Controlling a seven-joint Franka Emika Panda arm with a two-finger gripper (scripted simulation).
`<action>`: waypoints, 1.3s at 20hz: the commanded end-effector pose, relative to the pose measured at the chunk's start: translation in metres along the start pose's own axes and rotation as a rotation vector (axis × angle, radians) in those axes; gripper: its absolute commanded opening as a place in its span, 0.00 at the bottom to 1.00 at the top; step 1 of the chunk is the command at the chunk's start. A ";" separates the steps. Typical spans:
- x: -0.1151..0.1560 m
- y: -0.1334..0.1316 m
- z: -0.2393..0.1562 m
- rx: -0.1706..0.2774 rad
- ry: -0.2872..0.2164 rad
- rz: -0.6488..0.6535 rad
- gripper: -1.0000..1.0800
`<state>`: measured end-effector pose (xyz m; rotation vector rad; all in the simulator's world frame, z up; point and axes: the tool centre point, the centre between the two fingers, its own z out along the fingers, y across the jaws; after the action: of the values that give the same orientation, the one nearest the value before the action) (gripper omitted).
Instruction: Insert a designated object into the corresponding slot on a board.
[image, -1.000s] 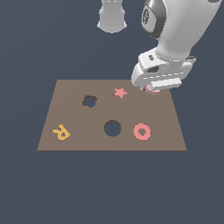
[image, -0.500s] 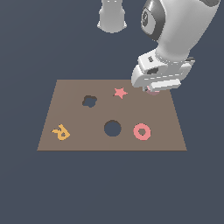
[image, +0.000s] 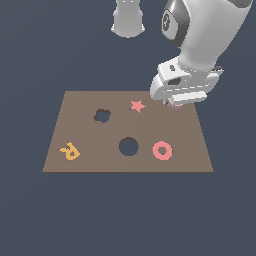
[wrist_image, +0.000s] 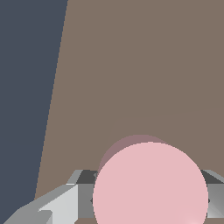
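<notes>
My gripper (image: 176, 100) hangs over the far right part of the brown board (image: 80, 107), shut on the pink puck (image: 174, 104). Only a thin sliver of the puck shows under the hand in the exterior view. The wrist view has the puck (wrist_image: 150, 183) filling the space between the two grey fingers (wrist_image: 65, 203), with its own darker side showing just beyond it; it still rests on the board. The slot (image: 128, 146), a plain dark round hole, lies nearer the board's front edge, towards the exterior view's left of the gripper.
On the board are a lobed flower-shaped hole (image: 102, 115), a red star (image: 137, 105) just beside the gripper, a pink ring (image: 162, 150) next to the slot, and an orange R (image: 69, 151). The arm's base (image: 128, 17) stands behind the board.
The hand has come down slightly around the puck in the board's far right area; nothing on the board has moved.
</notes>
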<state>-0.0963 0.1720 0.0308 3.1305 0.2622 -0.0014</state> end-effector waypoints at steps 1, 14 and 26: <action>0.004 0.001 0.000 0.000 0.001 0.020 0.00; 0.057 0.021 -0.003 0.001 0.001 0.339 0.00; 0.124 0.092 -0.007 0.003 0.002 0.885 0.00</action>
<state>0.0330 0.1114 0.0368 2.9801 -0.9997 0.0003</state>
